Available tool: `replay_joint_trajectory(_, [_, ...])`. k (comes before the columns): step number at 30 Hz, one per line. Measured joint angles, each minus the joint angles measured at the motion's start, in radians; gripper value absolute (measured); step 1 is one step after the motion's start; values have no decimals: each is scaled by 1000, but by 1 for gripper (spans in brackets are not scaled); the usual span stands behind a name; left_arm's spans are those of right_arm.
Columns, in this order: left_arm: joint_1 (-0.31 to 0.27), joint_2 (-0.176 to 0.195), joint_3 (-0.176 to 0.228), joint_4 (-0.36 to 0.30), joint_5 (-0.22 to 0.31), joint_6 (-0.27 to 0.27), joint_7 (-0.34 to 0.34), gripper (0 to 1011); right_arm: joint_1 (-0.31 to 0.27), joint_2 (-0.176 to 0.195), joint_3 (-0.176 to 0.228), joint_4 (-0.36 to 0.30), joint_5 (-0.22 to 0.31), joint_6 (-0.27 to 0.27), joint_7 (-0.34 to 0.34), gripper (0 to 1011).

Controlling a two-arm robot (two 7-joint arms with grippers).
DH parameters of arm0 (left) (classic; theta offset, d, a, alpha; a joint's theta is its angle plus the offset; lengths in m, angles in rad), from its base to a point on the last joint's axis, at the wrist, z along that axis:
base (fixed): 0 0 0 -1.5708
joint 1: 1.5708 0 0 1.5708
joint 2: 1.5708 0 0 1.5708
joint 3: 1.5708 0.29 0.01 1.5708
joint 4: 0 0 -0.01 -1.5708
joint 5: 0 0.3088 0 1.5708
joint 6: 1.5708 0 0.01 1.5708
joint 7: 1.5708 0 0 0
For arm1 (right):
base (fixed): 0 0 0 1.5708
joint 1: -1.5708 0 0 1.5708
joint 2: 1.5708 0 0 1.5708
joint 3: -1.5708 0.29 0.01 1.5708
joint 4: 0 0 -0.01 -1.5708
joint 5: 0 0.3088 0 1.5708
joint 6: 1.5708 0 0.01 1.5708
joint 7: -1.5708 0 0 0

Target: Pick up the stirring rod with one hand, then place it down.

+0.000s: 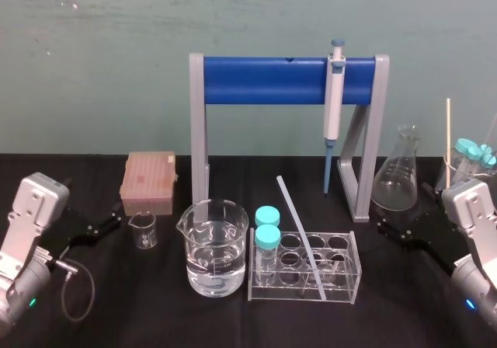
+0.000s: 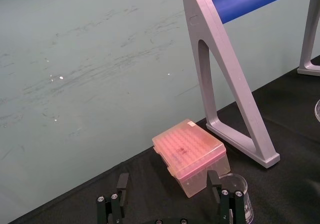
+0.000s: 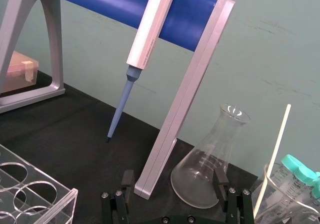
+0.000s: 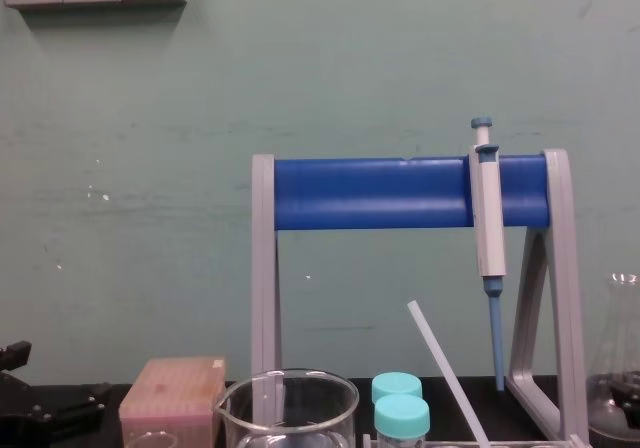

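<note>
Stirring rod (image 1: pixel 299 227) stands tilted in the clear tube rack (image 1: pixel 342 282). Its lower end sits in a front cell and its upper end leans toward 11 o'clock, clear of both grippers.

The black table (image 1: pixel 233 317) carries everything. The stand (image 1: pixel 264 80), a blue bar on grey legs, rises at 12 o'clock from the rack. The grey pipette (image 1: pixel 334 103) hangs on the bar with its blue tip pointing down. The large beaker (image 1: pixel 213 255), partly filled with clear liquid, is just beside the rack at 9 o'clock. The empty conical flask (image 1: pixel 397 181) stands at 2 o'clock, and a pink tip box (image 1: pixel 149 181) lies at 10 o'clock.

The left gripper (image 1: pixel 93 212) hovers low at 9 o'clock, well apart from the rack. Its jaws are spread wide, and nothing lies between them. The right gripper (image 1: pixel 402 212) hovers at 3 o'clock near the base of the flask, its jaws just as wide and holding nothing.

A beaker at the right edge (image 1: pixel 474 161) holds teal-capped tubes and a thin pale stick (image 1: pixel 448 138). A small beaker (image 1: pixel 143 230) stands near the left gripper. Two teal-capped tubes (image 1: pixel 266 227) fill the rack's left cells.
</note>
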Motion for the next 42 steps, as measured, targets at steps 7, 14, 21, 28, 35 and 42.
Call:
replay_joint_trajectory(7, [0, 0, 0, 0, 0, 0, 0, 1000, 0, 0, 0, 0, 0, 0, 0, 1004])
replay_joint_trajectory(14, [0, 0, 0, 0, 0, 0, 0, 1000, 0, 0, 0, 0, 0, 0, 0, 1004])
replay_joint_trajectory(21, [0, 0, 0, 0, 0, 0, 0, 1000, 0, 0, 0, 0, 0, 0, 0, 1004])
replay_joint_trajectory(28, [0, 0, 0, 0, 0, 0, 0, 1000, -17, -13, 53, -20, 113, 52, 73, 1004])
replay_joint_trajectory(35, [0, 0, 0, 0, 0, 0, 0, 1000, -47, -39, 148, -81, 375, 206, 239, 1004])
replay_joint_trajectory(42, [0, 0, 0, 0, 0, 0, 0, 1000, -53, -32, 144, -135, 409, 232, 372, 1004])
